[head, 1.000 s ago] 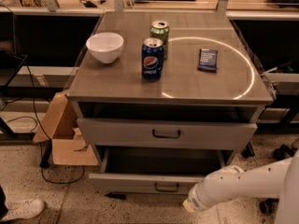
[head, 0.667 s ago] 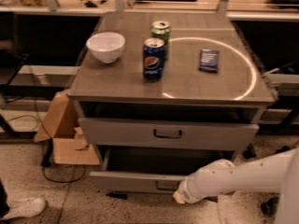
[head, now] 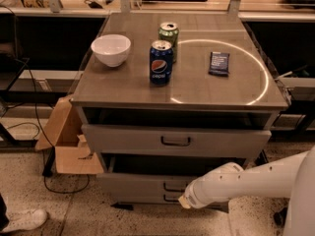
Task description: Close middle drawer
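Okay, my gripper (head: 185,200) is low at the cabinet's front, right of centre. It sits at the lower edge of the middle drawer (head: 140,183), just right of that drawer's small dark handle (head: 172,187). It is closed, but I cannot tell from here whether it has hold of anything. The white arm (head: 256,181) comes in from the lower right.

The middle drawer is pulled out, its low grey front well forward of the taller upper drawer (head: 123,140), with a dark gap showing between them. The lowest drawer front (head: 142,198) shows as a narrow strip just beneath.

The cabinet top (head: 118,87) is a grey-brown surface with a thin bright ring of light (head: 263,77) on its right half. A white bowl (head: 110,49) sits near the left edge. A blue Pepsi can (head: 161,62) stands upright near the middle, and a green can (head: 168,33) stands upright just behind it. A dark flat packet (head: 219,63) lies inside the ring, apart from the cans.

The floor (head: 138,220) is speckled and pale. An open cardboard box (head: 69,146) leans beside the cabinet's left side, and black cables (head: 47,181) trail under and past it. A white shoe (head: 24,220) shows at the bottom left corner. Behind the cabinet I see long desks (head: 280,16) with dark space under them.
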{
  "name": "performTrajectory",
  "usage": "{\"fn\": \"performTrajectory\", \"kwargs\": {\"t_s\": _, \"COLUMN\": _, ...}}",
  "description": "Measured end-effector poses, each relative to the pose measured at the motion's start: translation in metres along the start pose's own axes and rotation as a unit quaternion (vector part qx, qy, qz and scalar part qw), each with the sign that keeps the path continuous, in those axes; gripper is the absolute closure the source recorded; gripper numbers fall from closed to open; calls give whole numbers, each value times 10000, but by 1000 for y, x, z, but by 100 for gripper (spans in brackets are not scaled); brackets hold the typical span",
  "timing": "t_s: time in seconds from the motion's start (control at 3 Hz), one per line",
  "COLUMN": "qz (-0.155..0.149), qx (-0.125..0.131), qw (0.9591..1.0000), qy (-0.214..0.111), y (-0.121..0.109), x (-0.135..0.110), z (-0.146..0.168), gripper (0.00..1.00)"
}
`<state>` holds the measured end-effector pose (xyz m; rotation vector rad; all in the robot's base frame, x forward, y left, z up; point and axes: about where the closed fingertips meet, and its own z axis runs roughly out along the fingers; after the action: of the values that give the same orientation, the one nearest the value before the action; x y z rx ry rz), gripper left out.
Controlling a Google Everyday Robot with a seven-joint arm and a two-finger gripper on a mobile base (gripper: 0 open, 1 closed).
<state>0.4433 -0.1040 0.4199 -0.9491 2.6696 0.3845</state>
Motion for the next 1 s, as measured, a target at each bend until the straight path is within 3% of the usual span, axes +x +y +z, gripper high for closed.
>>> {"fn": "performTrajectory", "kwargs": {"t_s": 0.33, "qz": 0, "qx": 0, "qw": 10000, "qy": -1, "y": 0, "x": 0, "z": 0, "gripper": 100}}
{"fn": "performTrajectory", "kwargs": {"t_s": 0.67, "qz": 68, "qx": 98, "qw": 9994, "qy": -337, "y": -9, "x": -46, "z": 1, "gripper": 100}}
{"fn": "performTrajectory", "kwargs": {"t_s": 1.0, "qz": 54, "qx": 118, "qw": 9988, "qy": -470, "y": -9, "x": -63, "z": 5, "gripper": 100}}
